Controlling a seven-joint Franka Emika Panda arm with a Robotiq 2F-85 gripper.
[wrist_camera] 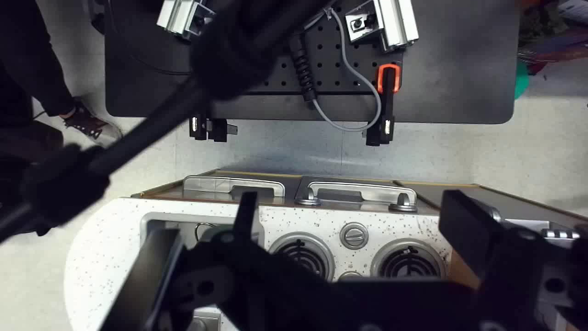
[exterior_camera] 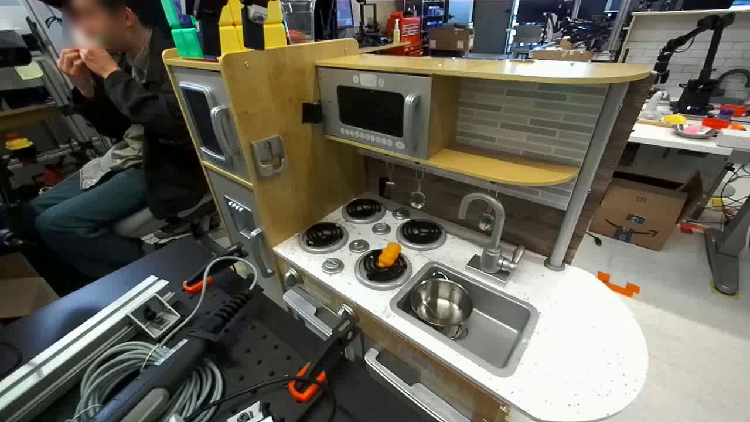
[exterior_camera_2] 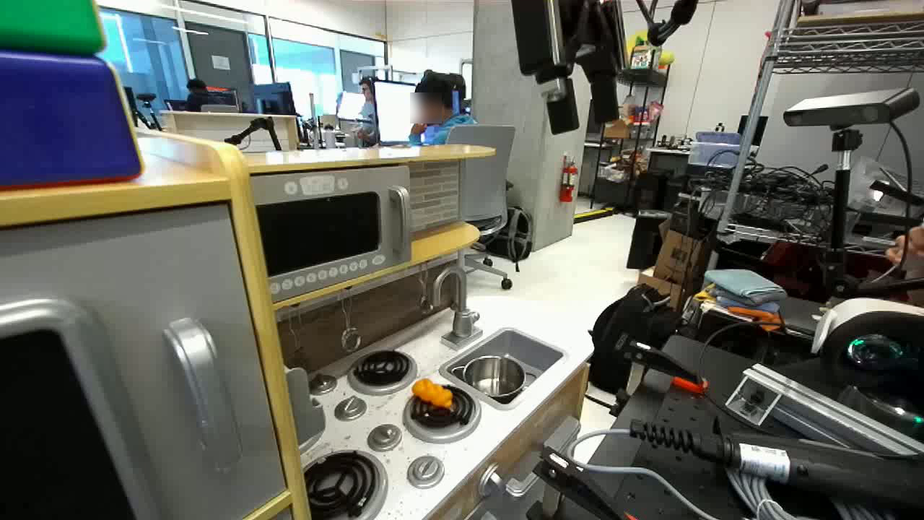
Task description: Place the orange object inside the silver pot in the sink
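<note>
Inside the sink point(exterior_camera: 504, 321), in both exterior views, stands the silver pot point(exterior_camera: 442, 302), mouth up; no orange shows in it, so the placing appears undone; just beside the sink, on the nearest burner point(exterior_camera: 397, 274) of the white surface point(exterior_camera: 586, 346), rests the orange object point(exterior_camera: 389, 255); well above the sink, in an exterior view, hangs the hand point(exterior_camera_2: 585, 112), its fingers point(wrist_camera: 464, 230) wide apart in the wrist view with nothing held between them; the pot's position in the sink thus counts as the only part ready, while grasping the orange object, carrying it to the sink, lowering it into the pot and letting go all seem left; the microwave point(exterior_camera: 372, 108), higher than the sink, bears keys point(exterior_camera: 369, 138) too small to read; farther from the sink, on the dark surface point(wrist_camera: 459, 64), a black device point(exterior_camera_2: 830, 464) carries a pale label point(exterior_camera_2: 761, 462) whose print is not legible; on the floor point(exterior_camera: 691, 351), well apart from the sink, a cardboard box point(exterior_camera: 636, 208) shows a curved arrow point(exterior_camera: 631, 229) like Amazon's mark.
</note>
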